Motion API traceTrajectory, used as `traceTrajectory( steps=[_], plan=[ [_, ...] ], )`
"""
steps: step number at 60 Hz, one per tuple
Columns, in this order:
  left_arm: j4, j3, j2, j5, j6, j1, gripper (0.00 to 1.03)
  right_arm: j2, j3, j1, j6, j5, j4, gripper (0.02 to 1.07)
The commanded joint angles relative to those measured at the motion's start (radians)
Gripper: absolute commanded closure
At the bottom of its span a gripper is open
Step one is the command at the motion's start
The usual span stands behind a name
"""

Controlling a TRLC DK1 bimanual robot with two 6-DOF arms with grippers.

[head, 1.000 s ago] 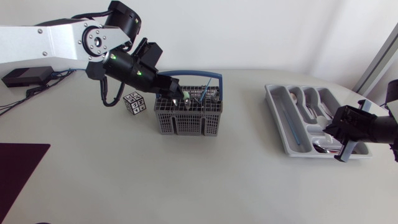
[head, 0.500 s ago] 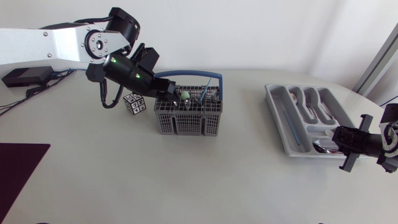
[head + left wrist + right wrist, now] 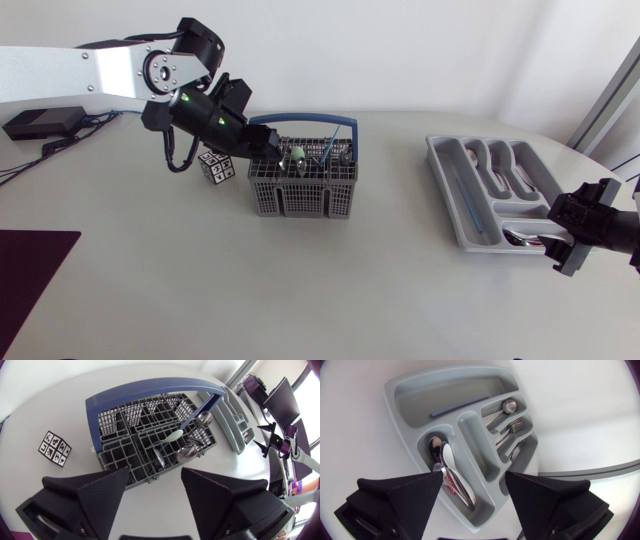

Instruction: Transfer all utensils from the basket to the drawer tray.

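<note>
Directly ahead of left tool (image 3: 154, 474): basket (image 3: 150, 384).

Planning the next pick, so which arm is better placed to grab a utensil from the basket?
Left. The left gripper, open, hovers at the basket with utensils right ahead; the right gripper is away at the drawer tray.

Bright, even light; soft shadows; fisheye-warped edges.

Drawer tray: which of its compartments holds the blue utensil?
The longest compartment, on the side facing the basket: the blue utensil lies alone there; metal cutlery lies in others.
</note>
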Motion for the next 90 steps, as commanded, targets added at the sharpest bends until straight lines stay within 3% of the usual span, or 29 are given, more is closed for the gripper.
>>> traceTrajectory(
  steps=[1, 6, 16, 24, 48, 71, 90],
  plan=[
    [-0.008, 0.046, 0.028, -0.008, -0.044, -0.006, 0.42, -0.040, -0.009, 0.038, 0.044, -0.008, -0.034, 0.11],
    [-0.008, 0.064, 0.043, -0.011, -0.052, -0.015, 0.45, -0.072, -0.024, 0.074, 0.065, -0.003, -0.051, 0.11],
    [-0.008, 0.092, 0.080, -0.017, -0.073, -0.020, 0.62, -0.150, -0.021, 0.157, 0.122, 0.020, -0.126, 0.11],
    [-0.008, 0.101, 0.108, -0.017, -0.092, -0.021, 0.70, -0.196, -0.015, 0.246, 0.168, 0.067, -0.174, 0.11],
    [-0.025, 0.118, 0.138, -0.017, -0.130, -0.023, 0.79, -0.255, 0.007, 0.555, 0.311, 0.242, -0.234, 0.11],
    [-0.024, 0.144, 0.174, -0.017, -0.156, -0.036, 1.00, -0.248, 0.036, 0.756, 0.403, 0.343, -0.247, 0.11],
    [-0.028, 0.133, 0.161, 0.042, -0.162, -0.021, 1.00, -0.152, 0.114, 0.909, 0.500, 0.394, -0.246, 0.11]
  ],
)
